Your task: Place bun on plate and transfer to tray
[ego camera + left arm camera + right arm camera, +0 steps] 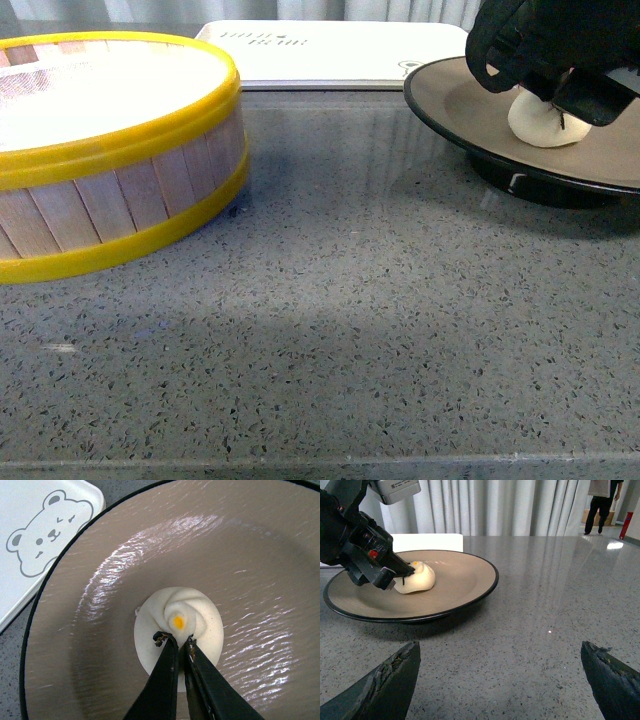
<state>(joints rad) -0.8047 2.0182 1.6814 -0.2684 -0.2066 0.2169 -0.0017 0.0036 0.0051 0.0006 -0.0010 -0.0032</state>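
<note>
The white bun (545,125) with its yellow dot rests on the tan inner face of the black-rimmed plate (450,95) at the right of the front view. My left gripper (565,100) is shut on the bun from above. In the left wrist view its fingertips (167,642) pinch the bun (200,615) near the dot, over the plate (100,630). The right wrist view shows the bun (417,578), the plate (465,582) and the left gripper (405,572). My right gripper (500,680) is open and empty over the counter, in front of the plate. The off-white tray (340,50) lies behind the plate.
A wooden steamer basket (110,150) with yellow rims stands at the left of the grey speckled counter (350,320). The tray's bear print (40,535) lies just past the plate's rim. Curtains hang beyond the counter.
</note>
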